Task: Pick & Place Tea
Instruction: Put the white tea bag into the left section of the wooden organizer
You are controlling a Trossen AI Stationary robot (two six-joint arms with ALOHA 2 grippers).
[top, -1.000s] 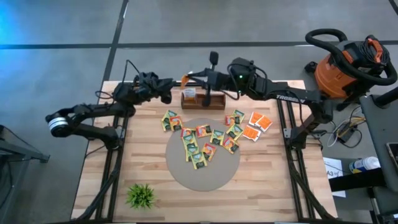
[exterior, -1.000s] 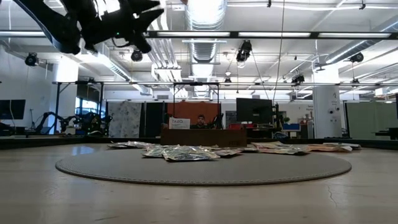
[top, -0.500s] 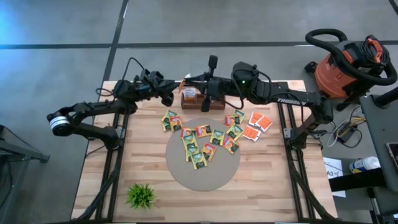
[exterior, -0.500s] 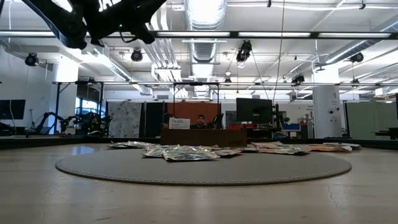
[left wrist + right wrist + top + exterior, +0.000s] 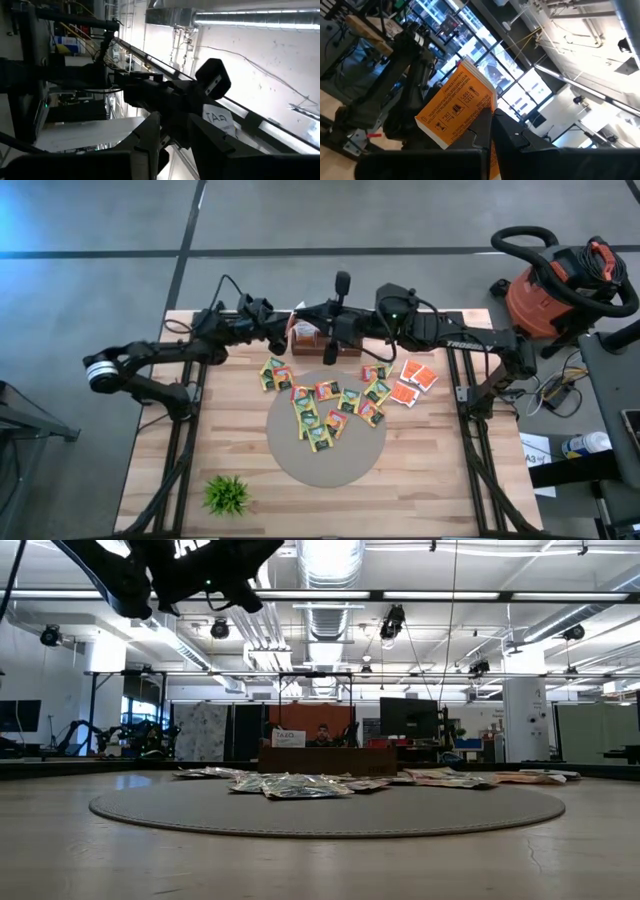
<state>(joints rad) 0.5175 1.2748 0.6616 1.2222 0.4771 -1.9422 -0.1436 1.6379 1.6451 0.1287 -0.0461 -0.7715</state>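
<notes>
Jaws of the right gripper (image 5: 489, 131) pinch an orange sachet (image 5: 456, 111) above the wooden box (image 5: 322, 346).

Orange sachet (image 5: 457, 107) cut off at bottom by right end effector (image 5: 489, 131) fingers. Left end effector (image 5: 283, 340) fingertips by wooden box (image 5: 325, 345) too small to read. Sachet labels (image 5: 318, 416) illegible.

On the desk (image 5: 430, 480) a round mat (image 5: 327, 442) lies at the middle. Tea sachets (image 5: 318, 412) lie across the mat's far half, more of them spilling off it to left and right. Behind the mat stands a wooden holder (image 5: 318, 342). A small plant (image 5: 226, 494) sits off the mat's near left.
</notes>
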